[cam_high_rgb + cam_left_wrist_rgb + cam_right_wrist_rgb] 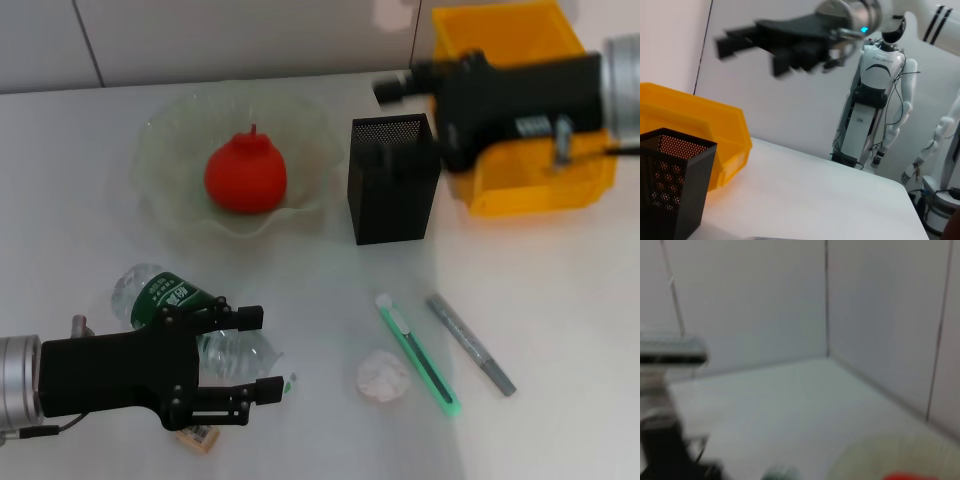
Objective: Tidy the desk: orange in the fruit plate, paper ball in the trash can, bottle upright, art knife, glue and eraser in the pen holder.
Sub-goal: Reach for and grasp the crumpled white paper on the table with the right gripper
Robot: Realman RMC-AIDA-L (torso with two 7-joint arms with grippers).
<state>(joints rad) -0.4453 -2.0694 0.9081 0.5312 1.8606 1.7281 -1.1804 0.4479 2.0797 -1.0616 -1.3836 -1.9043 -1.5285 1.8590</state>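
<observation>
Left claw spread wide above bottle lying on its side on table, not closed. Right claw raised over yellow bin beside pen holder; grip state impossible to tell.

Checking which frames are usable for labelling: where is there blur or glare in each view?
Head view: mostly sharp; soft glare washes the table at right. Left wrist view: the pen holder is crisp, but the right tool overhead is motion-blurred. Right wrist view: blurred throughout; the fruit plate and orange are only smears.
</observation>
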